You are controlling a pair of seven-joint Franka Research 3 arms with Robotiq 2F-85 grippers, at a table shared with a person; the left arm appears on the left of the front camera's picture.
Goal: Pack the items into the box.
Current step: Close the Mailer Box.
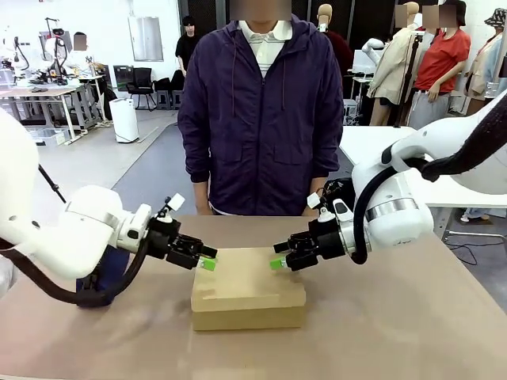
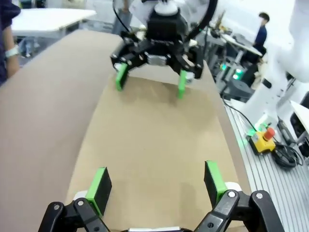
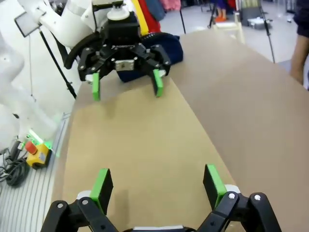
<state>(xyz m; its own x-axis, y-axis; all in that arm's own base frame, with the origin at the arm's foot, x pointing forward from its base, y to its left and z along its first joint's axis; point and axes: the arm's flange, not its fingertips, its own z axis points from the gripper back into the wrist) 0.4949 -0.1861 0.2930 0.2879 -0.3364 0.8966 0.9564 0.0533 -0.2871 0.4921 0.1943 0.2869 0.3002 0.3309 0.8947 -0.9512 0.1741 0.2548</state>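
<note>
**Closed carton waiting between two spread claws**

While the box (image 1: pixel 248 294) is lying shut on the table (image 1: pixel 412 332), its flat brown lid is facing up and a slot-like notch is showing near its front-left top. It is sitting at the centre of the table, a little toward the robot's side. Judging by the plain cardboard, it is probably light and fairly stiff at the edges, but the lid panel is likely giving way if pressed in the middle, and the smooth faces are offering little grip. The short side walls at 9 and 3 o'clock are looking like the safest places to take hold, or the flap's free edge if it is being lifted.

At 9 o'clock the left claw (image 1: pixel 207 259) is hovering at the carton's far-left corner, pads spread wide and holding nothing. At 3 o'clock the right claw (image 1: pixel 279 260) is mirroring it over the far-right edge, equally spread and empty.

At 12 o'clock a person (image 1: pixel 261 119) in a dark jacket is standing just beyond the table.
</note>
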